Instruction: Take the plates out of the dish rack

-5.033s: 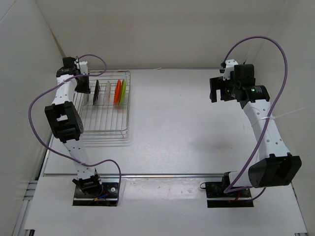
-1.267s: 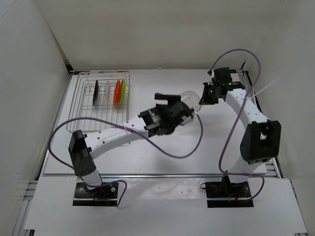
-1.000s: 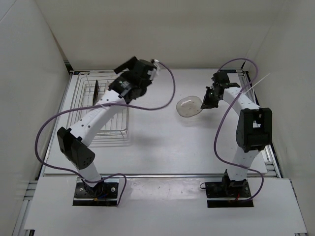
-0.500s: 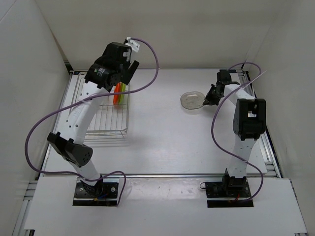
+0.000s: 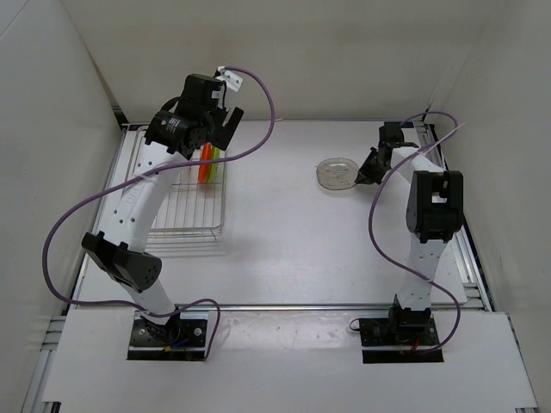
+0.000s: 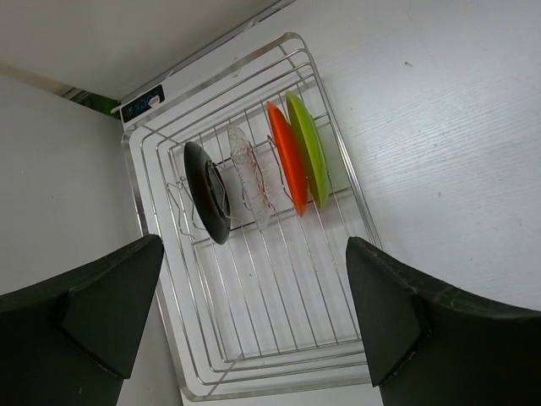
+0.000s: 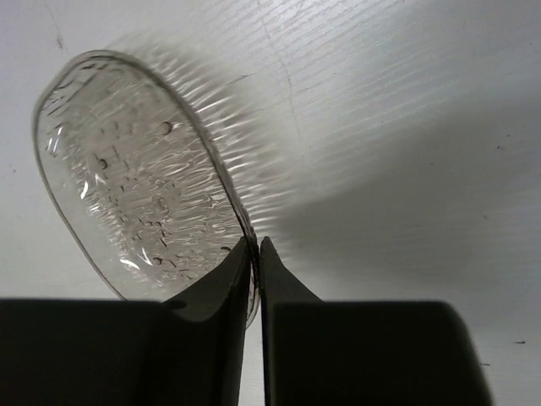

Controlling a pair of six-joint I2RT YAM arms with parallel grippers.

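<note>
TEXT: none legible | LABEL: dark sticker (image 6: 142, 103), white print too small to read | PLACE: 11 o'clock of dish rack (image 6: 270, 321)

Left arm (image 5: 142, 202) and right arm (image 5: 420, 262) clad in white, joints housed in black, purple cables (image 5: 371, 225) looped alongside — jaws black.

Bright even light, soft shadows

Dish rack (image 6: 272, 323), four upright plates (image 6: 288, 161) inside, black, clear, orange, green, fifth clear plate (image 5: 337, 173) apart
</note>
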